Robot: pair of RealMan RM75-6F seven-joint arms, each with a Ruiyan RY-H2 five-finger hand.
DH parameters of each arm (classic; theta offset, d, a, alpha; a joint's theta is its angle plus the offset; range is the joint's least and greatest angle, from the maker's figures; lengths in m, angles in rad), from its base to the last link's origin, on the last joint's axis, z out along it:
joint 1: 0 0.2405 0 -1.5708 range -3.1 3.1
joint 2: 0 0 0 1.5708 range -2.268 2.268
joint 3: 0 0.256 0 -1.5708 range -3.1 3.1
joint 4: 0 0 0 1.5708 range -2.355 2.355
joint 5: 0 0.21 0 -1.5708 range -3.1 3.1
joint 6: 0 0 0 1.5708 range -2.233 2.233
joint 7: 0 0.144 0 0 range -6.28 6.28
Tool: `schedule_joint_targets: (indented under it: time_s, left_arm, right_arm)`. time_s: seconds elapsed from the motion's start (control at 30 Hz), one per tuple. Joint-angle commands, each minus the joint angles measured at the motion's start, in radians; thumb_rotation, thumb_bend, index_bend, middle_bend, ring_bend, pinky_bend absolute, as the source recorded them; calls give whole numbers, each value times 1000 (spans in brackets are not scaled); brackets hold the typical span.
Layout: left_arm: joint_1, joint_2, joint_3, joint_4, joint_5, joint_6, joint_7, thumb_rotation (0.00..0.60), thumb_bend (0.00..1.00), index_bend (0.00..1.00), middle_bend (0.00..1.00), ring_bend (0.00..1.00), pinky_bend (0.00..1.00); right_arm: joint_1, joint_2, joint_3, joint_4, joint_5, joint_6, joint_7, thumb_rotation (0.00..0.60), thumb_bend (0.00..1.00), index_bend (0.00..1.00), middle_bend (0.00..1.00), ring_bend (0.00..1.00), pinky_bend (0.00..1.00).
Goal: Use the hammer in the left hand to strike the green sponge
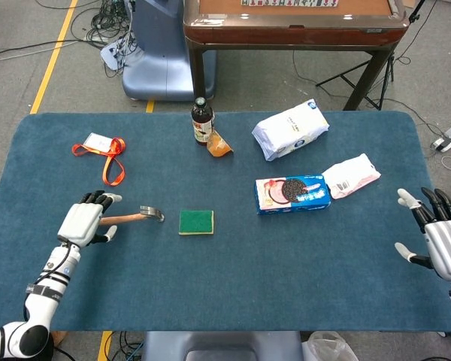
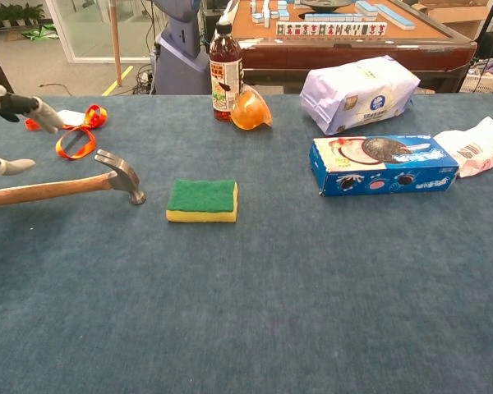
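A hammer [image 1: 139,216] [image 2: 66,186] with a wooden handle and a steel head lies flat on the blue table, its head pointing right. The green sponge [image 1: 196,222] [image 2: 202,199] with a yellow base lies just right of the hammer head. My left hand [image 1: 83,219] [image 2: 8,123] hovers over the hammer's handle, fingers spread and holding nothing. In the chest view only its fingertips show at the left edge. My right hand [image 1: 443,239] is open at the table's right edge, far from both objects.
A dark bottle [image 1: 202,121] and an orange wrapper [image 1: 219,144] stand at the back. A white bag [image 1: 290,129], a blue cookie box [image 1: 292,194] and a pink-white packet [image 1: 351,175] lie to the right. An orange lanyard with a card [image 1: 103,153] lies at the back left.
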Motion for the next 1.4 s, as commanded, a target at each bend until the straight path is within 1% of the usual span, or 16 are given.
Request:
schedule_joint_targets:
  time_s: [0.03, 0.27, 0.43, 0.63, 1.03, 1.4]
  left_arm:
    - [-52, -30, 3, 32, -90, -40, 66, 600, 320, 220, 199, 91, 98]
    - [-115, -53, 20, 71, -229, -65, 151, 600, 321, 231, 199, 91, 93]
    - [-148, -72, 41, 85, -291, -62, 198, 600, 321, 253, 202, 93, 93]
    - [-181, -104, 61, 111, -357, -51, 238, 600, 321, 279, 245, 116, 93]
    - [-218, -171, 73, 197, -396, -63, 216, 600, 321, 298, 299, 143, 93]
    - [-221, -195, 75, 236, -361, -69, 156, 600, 321, 339, 355, 191, 93]
  right_arm:
    - [-1, 1, -1, 2, 0, 1, 2, 600, 181, 83, 244, 9, 0]
    - [1, -4, -2, 9, 3, -8, 8, 600, 181, 83, 244, 9, 0]
    - [1, -4, -2, 12, 3, -10, 11, 600, 181, 83, 244, 8, 0]
    - [1, -7, -4, 17, 8, -17, 13, 600, 181, 83, 244, 9, 0]
    - [1, -6, -4, 21, 17, -26, 14, 600, 182, 83, 244, 9, 0]
    - [2, -4, -3, 14, 23, -29, 5, 600, 181, 83, 243, 8, 0]
